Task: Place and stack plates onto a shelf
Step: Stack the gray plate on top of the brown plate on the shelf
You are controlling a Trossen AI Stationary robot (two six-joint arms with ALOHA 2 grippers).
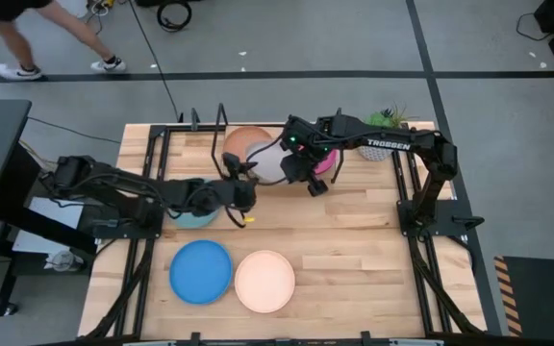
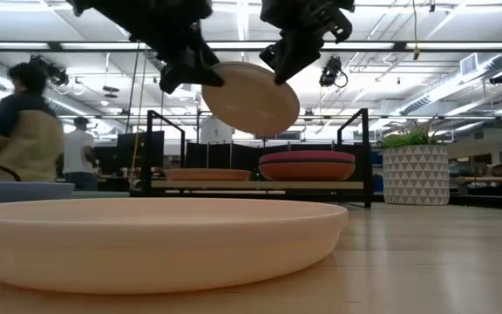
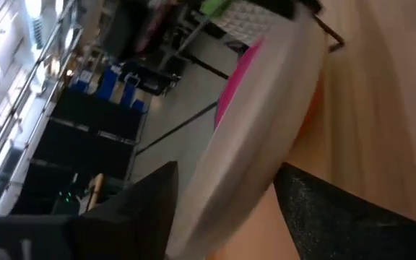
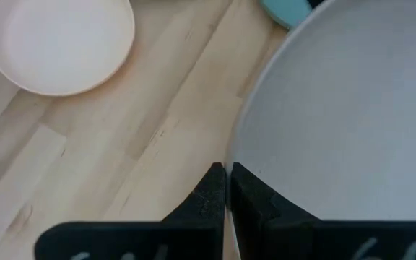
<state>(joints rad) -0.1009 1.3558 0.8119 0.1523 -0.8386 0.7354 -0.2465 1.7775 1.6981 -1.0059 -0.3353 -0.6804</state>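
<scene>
— How is the scene lit?
— Evenly and brightly from overhead: rows of ceiling strip lights [image 2: 103, 45] burn across the room in the low view, and shadows on the table [image 1: 354, 240] in the high view are soft and short.

— Any trouble spots?
— The peach plate [image 2: 151, 240] nearest the low camera fills the foreground, soft and out of focus, while the shelf [image 2: 260, 184] behind reads sharper. Both arms show as dark silhouettes against the ceiling glare. The left wrist view is smeared and tilted, the cream plate [image 3: 255, 137] blurred; windows at its edge are blown out. The right wrist view is clear and flatly lit.
</scene>
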